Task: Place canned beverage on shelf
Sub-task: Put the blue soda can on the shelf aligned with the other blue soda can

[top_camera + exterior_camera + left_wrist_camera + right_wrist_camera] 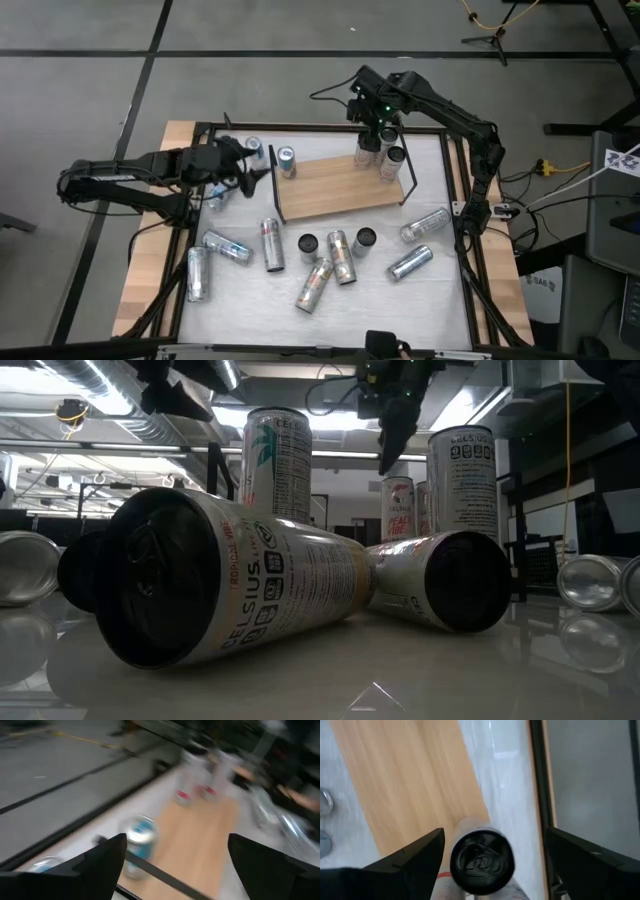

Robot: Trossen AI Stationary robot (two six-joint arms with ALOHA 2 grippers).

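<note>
shelf (335, 188): flat light wood-grain board, thin black wire ends, mid-table | cans (378, 155): shiny cylinders, three upright at shelf's far right end, one upright at its left end, others standing or lying on glossy white tabletop (440, 290) | right gripper (385, 128): pointing down over upright can (481, 860), fingers apart, not touching | left gripper (243, 170): reaching toward shelf's left end, fingers apart, empty

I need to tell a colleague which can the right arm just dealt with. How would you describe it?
Find the wooden shelf mid-table. At its right end stand upright cans; the one meant sits directly below the right gripper, between its open fingers, black lid facing up.
</note>
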